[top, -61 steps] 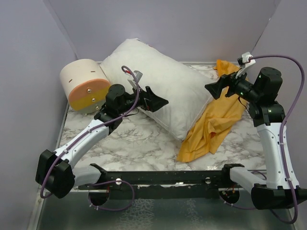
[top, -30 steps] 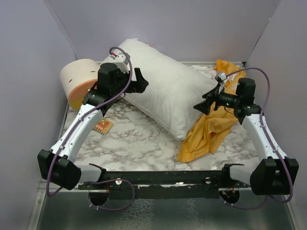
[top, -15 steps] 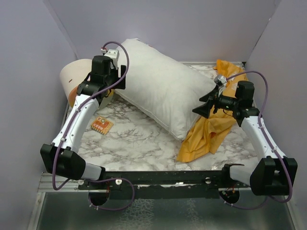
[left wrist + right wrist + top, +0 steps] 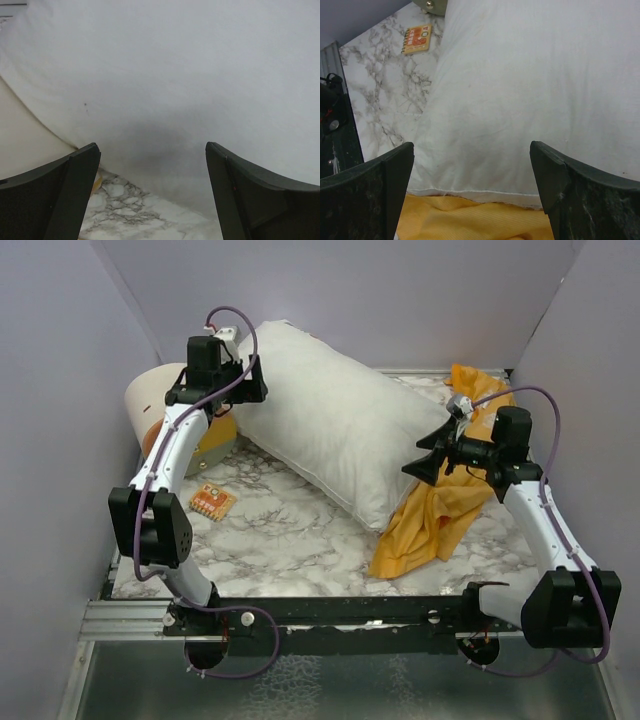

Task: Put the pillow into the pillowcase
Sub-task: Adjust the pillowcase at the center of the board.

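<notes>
L gripper (image 4: 257, 390) now sits at pillow's (image 4: 335, 430) far-left end, R gripper (image 4: 412, 460) faces its near-right end; both wide, empty.

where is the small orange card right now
In the top view the small orange card lies flat on the left of the marble table, just in front of the cream-and-orange cylinder and left of the pillow.

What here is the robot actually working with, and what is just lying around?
For the job:
white pillow
orange-yellow pillowcase, crumpled at the pillow's right end

Just lying about:
cream-and-orange cylinder, at the pillow's left end
small orange card, near the cylinder
</notes>
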Robot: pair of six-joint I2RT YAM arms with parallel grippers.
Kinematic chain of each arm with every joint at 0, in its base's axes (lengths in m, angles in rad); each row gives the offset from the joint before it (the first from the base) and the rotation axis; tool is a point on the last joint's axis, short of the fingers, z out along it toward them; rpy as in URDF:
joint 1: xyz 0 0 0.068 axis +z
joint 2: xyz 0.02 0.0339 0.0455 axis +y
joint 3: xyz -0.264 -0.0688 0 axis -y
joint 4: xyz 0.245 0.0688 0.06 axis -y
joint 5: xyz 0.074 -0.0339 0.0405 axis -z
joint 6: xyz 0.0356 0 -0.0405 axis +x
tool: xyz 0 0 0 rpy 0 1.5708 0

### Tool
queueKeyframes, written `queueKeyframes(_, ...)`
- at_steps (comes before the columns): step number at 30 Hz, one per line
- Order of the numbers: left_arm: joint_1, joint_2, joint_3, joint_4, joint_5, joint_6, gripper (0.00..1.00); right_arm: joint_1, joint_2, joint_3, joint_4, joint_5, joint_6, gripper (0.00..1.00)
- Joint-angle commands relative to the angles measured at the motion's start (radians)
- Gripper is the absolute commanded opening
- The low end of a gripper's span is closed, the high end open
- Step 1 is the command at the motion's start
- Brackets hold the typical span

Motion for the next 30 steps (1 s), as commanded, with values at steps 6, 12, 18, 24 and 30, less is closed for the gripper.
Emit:
queueKeyframes(6, -0.002, 0.2, 0.281, 0.011, -0.049, 0.019, 0.91, 0.003, 0.013, 0.028, -0.012, 0.04, -0.018, 1.0)
queueKeyframes(12, -0.002, 0.279, 0.408, -0.069, 0.05, 0.04, 0.91, 0.014, 0.019, 0.037, -0.007, 0.11, -0.033, 1.0)
queueKeyframes(18, -0.003, 0.185, 0.262, 0.009, 0.214, 0.008, 0.9, 0.022, 0.049, 0.053, -0.011, 0.253, -0.071, 0.99)
queueKeyframes(24, -0.037, 0.019, 0.0, 0.265, 0.342, -0.115, 0.89, 0.022, 0.064, 0.045, -0.021, 0.419, -0.131, 1.0)
queueKeyframes(30, -0.359, -0.106, -0.16, 0.264, 0.142, 0.154, 0.9, 0.004, 0.063, 0.016, -0.027, 0.462, -0.176, 1.0)
